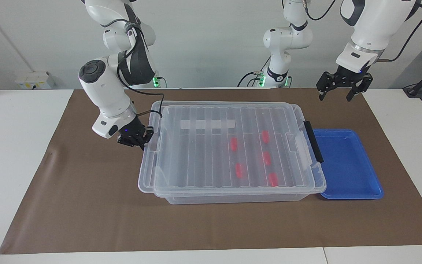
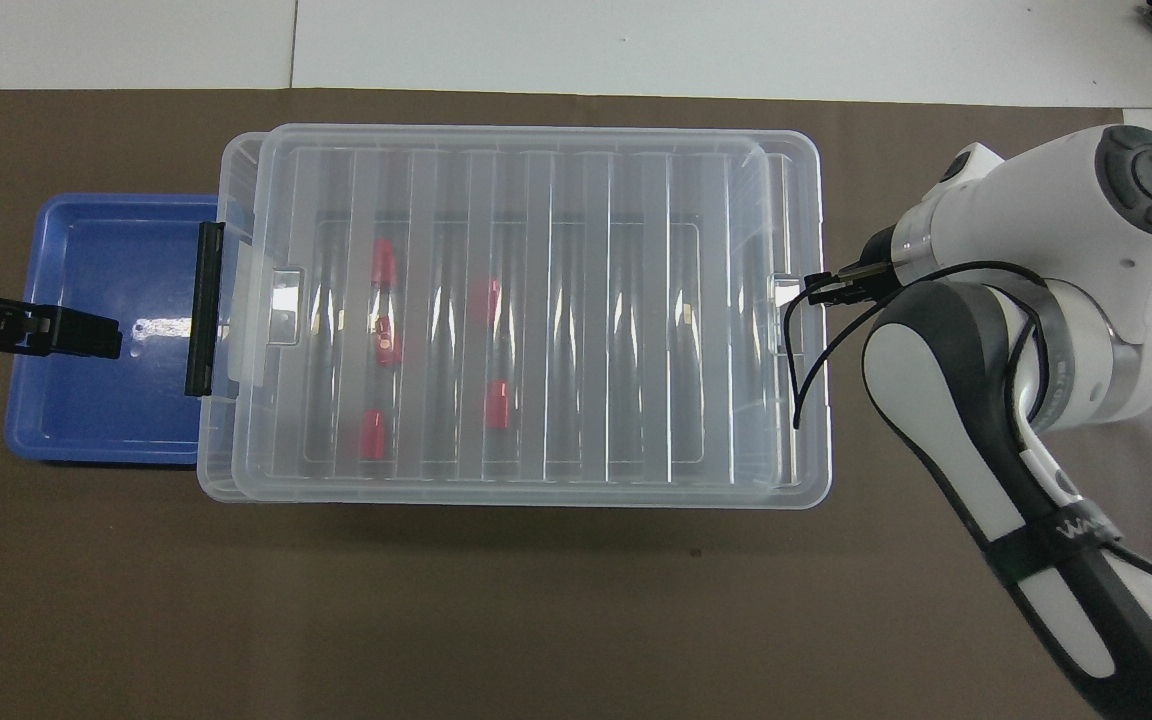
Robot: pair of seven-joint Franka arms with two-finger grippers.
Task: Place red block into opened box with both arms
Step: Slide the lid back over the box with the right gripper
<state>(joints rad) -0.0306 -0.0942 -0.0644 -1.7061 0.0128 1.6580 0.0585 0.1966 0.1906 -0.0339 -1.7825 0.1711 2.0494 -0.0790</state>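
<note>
Pinching shut at the ribbed clear lid's [image 1: 229,146] tab, frame-left, the right gripper [image 1: 134,139] is seating it over five red blocks [image 1: 233,144] lying inside the clear plastic box [image 1: 233,197]; the left gripper [image 1: 340,85] is hovering wide open, upper right, waiting

You see a large clear plastic storage box [image 2: 511,505] filling the middle of the frame, with its ribbed clear lid [image 2: 536,160] lying on top. Through the lid you can make out five small bright red plastic blocks [image 2: 383,265], grouped left of centre. A black handle [image 2: 202,308] sits on the box's left end, just beside a shallow blue plastic tray [image 2: 76,260] at the left of the frame. The left pincer [image 2: 61,333] hangs over that tray. At the right, the white right arm [image 2: 1026,300] reaches to the box's right end. Brown paper covers the surface [image 2: 536,620].
</note>
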